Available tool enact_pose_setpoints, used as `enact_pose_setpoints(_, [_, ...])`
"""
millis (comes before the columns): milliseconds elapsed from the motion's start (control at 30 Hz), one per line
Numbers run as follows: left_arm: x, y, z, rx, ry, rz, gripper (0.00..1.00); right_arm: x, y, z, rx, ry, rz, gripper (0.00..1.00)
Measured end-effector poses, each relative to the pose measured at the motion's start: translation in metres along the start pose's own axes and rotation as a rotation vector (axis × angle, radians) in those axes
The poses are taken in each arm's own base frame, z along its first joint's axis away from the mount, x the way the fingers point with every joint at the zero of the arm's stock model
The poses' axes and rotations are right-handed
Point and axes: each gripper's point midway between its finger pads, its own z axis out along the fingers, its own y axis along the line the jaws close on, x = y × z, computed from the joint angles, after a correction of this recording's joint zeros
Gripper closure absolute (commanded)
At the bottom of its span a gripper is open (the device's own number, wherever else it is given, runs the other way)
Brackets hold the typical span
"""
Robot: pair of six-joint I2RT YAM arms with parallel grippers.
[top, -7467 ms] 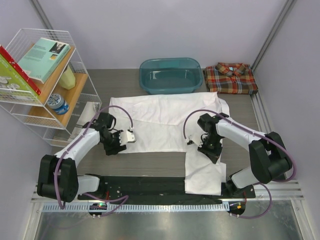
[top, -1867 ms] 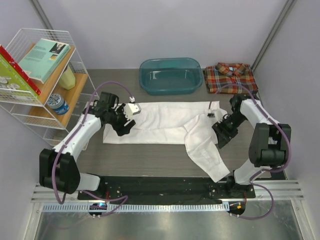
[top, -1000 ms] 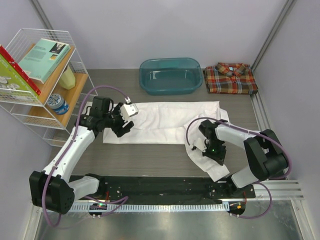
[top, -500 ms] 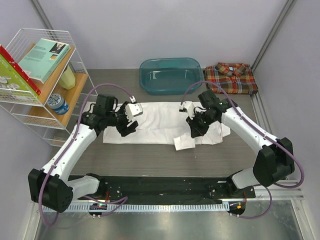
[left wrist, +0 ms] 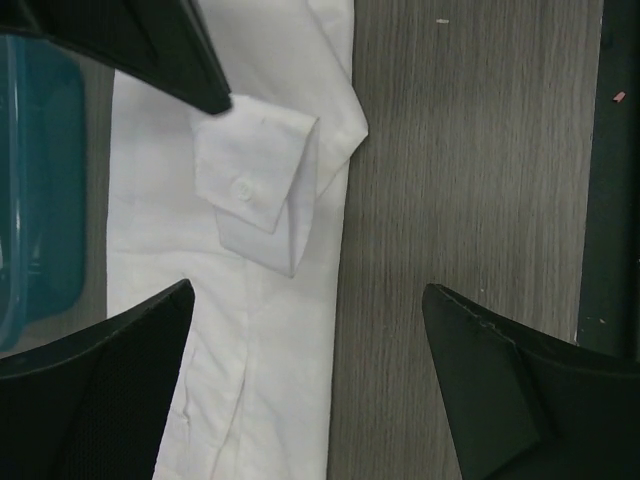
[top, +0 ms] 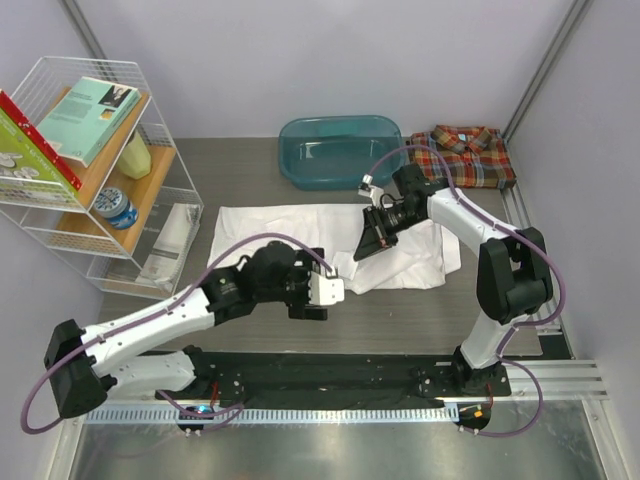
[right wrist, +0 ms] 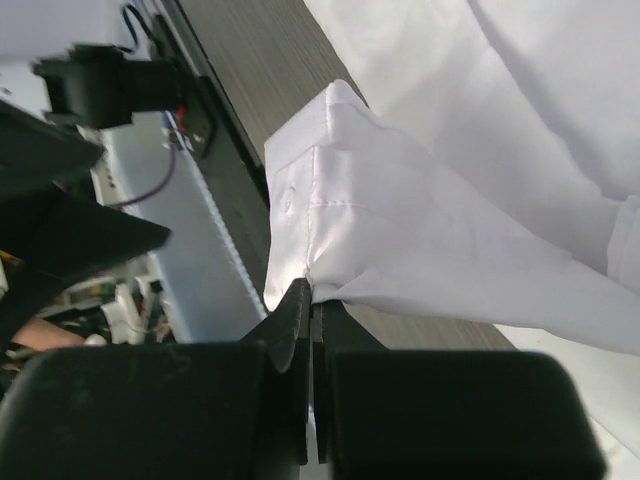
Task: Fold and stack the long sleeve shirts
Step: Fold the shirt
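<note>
The white long sleeve shirt (top: 290, 235) lies folded into a wide band across the middle of the table. My right gripper (top: 363, 252) is shut on its sleeve cuff (right wrist: 330, 200) and holds the cuff lifted over the shirt's front right part. The cuff with its button also shows in the left wrist view (left wrist: 255, 185). My left gripper (top: 322, 298) is open and empty, hovering above the shirt's front edge (left wrist: 300, 330), just left of the cuff. The plaid shirt (top: 462, 156) lies folded at the back right.
A teal tub (top: 342, 150) stands behind the white shirt. A wire shelf (top: 90, 170) with books, a bottle and a tin stands at the left. The black base strip (top: 320, 365) runs along the near edge.
My left arm has swung from the shirt's front left to its front middle. My right gripper has carried the sleeve cuff up and a little back over the shirt.
</note>
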Motion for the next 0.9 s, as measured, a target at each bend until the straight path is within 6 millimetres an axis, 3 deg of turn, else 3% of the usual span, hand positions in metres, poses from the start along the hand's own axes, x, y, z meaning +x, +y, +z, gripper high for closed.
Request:
enact_pose_setpoints(100, [-0.010,-0.003,0.012,-0.030,0.000,0.077,0.05,-0.008,0.006,-0.004,-0.054,-0.030,0.061,0.99])
enact_pose_setpoints(233, [-0.016,0.012,0.028,-0.112,-0.004,0.113,0.09,-0.013,0.018,-0.005,-0.121,-0.041,0.110,0.99])
enact_pose_setpoints(433, [-0.017,0.022,0.049,-0.152,-0.005,0.150,0.28,-0.015,0.032,-0.007,-0.193,-0.041,0.150,0.99])
enact_pose_setpoints(533, [-0.015,0.022,0.058,-0.152,0.001,0.164,0.62,-0.016,0.036,-0.008,-0.213,-0.040,0.161,0.99])
enact_pose_setpoints(567, [-0.013,0.022,0.060,-0.154,0.007,0.165,0.90,-0.016,0.037,-0.008,-0.219,-0.040,0.163,0.99])
enact_pose_setpoints(600, [-0.012,0.022,0.061,-0.155,0.012,0.166,1.00,-0.016,0.038,-0.008,-0.225,-0.040,0.166,0.99])
enact_pose_setpoints(667, [-0.009,0.024,0.062,-0.163,0.026,0.157,1.00,-0.016,0.039,-0.009,-0.232,-0.040,0.169,0.98])
enact_pose_setpoints(700, [-0.006,0.028,0.061,-0.171,0.038,0.149,1.00,-0.017,0.039,-0.009,-0.233,-0.042,0.169,0.82])
enact_pose_setpoints(767, [-0.007,0.037,0.059,-0.173,0.057,0.118,1.00,-0.019,0.037,-0.013,-0.234,-0.054,0.178,0.62])
enact_pose_setpoints(800, [-0.009,0.048,0.056,-0.184,0.066,0.099,1.00,-0.022,0.036,-0.016,-0.232,-0.063,0.182,0.44])
enact_pose_setpoints(900, [-0.019,0.101,0.044,-0.265,0.070,0.024,1.00,-0.037,0.026,-0.037,-0.213,-0.129,0.186,0.36])
